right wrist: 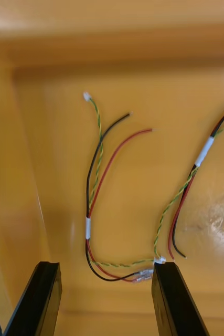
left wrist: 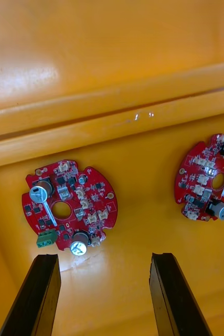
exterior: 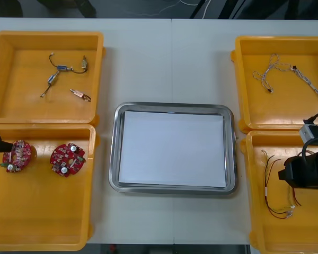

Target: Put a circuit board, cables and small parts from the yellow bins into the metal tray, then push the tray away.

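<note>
While spread above the near bins (exterior: 42, 211), lower squarely: left gripper (left wrist: 105, 260) astride the nearer board (left wrist: 88, 202), pinching it by the rim; right gripper (right wrist: 106, 268), likewise spread, onto the taped cables (right wrist: 88, 227). Then carry to tray (exterior: 172, 107).

No text, label or number is legible.

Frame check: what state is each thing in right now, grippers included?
metal tray: empty, white inside.
circuit boards: two, lying flat in the near left bin.
red and black cables: loose in the near right bin.
small metal parts: lying in the far left bin.
twisted cable: lying in the far right bin.
left gripper: open, above the circuit boards, holding nothing.
right gripper: open, above the red and black cables, holding nothing.
</note>
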